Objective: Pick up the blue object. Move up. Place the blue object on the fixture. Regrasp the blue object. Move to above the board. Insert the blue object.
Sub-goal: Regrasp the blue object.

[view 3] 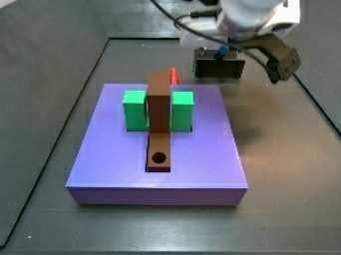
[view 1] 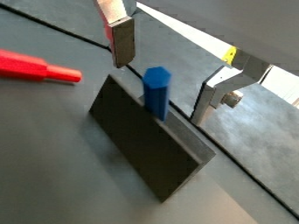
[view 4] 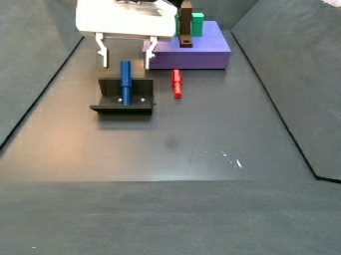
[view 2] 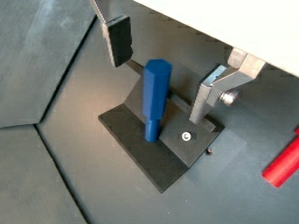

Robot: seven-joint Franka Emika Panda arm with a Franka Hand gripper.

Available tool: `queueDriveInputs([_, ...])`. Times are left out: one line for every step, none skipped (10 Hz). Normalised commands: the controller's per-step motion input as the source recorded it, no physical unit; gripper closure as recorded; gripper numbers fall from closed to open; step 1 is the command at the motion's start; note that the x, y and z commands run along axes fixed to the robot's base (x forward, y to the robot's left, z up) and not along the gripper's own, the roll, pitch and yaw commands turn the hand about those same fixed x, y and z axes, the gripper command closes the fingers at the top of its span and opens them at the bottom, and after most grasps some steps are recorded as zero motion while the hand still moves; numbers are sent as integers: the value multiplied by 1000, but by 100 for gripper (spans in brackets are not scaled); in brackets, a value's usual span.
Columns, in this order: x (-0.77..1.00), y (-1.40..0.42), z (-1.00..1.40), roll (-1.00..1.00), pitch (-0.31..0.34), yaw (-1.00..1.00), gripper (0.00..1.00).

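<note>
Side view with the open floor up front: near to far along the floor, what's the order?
Fixture with the blue object leaning on it → red peg → open gripper above → board.

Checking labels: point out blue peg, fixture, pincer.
Blue peg (view 2: pixel 155 98), wrist view, mid-shaft, leaning on the fixture.
Fixture (view 4: pixel 123 107), side view, base plate.
Pincer (view 2: pixel 167 63), wrist view, midway between open fingertips, above the peg.

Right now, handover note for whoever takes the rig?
Gripper: open, above the fixture, fingers either side of the blue object, not touching it.
Blue object: leaning upright against the fixture, free of the gripper.
Board: apart from the fixture; red peg on the floor between them.
Done: pick, lift, place on fixture.
Left: regrasp, move above board, insert.
</note>
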Motion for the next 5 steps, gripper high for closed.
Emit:
queueDriveInputs([37,0,-74,314,0,14,0])
queueDriveInputs([0,0,-94,266,0,71,0])
queueDriveInputs([0,0,-69,186,-9,69,0])
queueDriveInputs([0,0,-34,80,-14,17,0])
queueDriveInputs([-80,0,-114,0,-69,0,0])
